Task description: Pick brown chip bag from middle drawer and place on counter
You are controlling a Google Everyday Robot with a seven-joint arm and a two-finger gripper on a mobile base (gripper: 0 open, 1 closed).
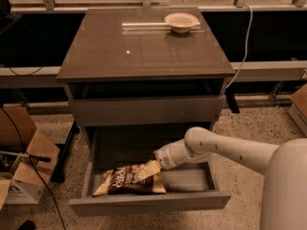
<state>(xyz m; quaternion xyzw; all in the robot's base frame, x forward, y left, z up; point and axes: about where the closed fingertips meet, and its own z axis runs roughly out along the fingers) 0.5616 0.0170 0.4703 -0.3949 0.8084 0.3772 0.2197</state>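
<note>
The brown chip bag [125,180] lies flat in the front left part of the open middle drawer [148,202]. It is dark brown with cream ends and white lettering. My gripper [147,170] reaches into the drawer from the right on the white arm [225,150]. It sits over the bag's upper right end and overlaps it in the view. The bag still rests on the drawer floor. The counter [144,51] is the glossy cabinet top above.
A cream bowl [181,21] sits at the counter's back. The upper drawer front [146,110] is closed above the open drawer. Cardboard boxes [24,166] stand on the floor at left, another box [300,107] at right.
</note>
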